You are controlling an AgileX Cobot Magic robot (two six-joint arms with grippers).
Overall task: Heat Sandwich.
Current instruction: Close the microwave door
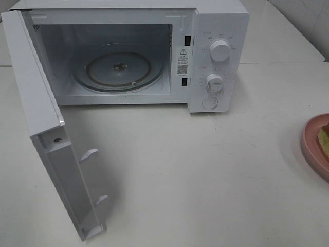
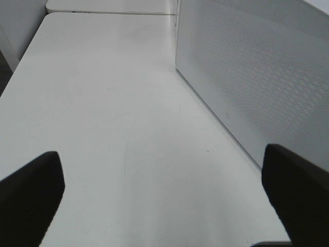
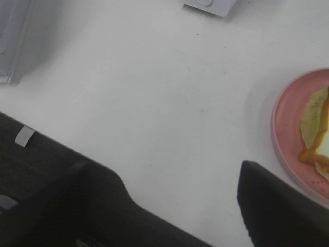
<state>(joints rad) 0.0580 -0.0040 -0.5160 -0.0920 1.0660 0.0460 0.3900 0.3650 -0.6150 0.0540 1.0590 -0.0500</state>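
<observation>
The sandwich (image 1: 324, 138) lies on a pink plate (image 1: 312, 144) at the table's right edge, cut off by the frame; the right wrist view shows the sandwich (image 3: 318, 135) with yellow-green filling and an orange edge on the plate (image 3: 288, 128). My right gripper (image 3: 175, 206) is open above bare table beside the plate, holding nothing. My left gripper (image 2: 164, 190) is open wide over the table, next to the microwave's perforated side wall (image 2: 257, 77). Neither gripper appears in the exterior high view.
The white microwave (image 1: 218, 56) stands at the back with its door (image 1: 46, 123) swung wide open to the left. Inside sits a glass turntable (image 1: 119, 70) with nothing on it. Two knobs (image 1: 220, 50) are on the right panel.
</observation>
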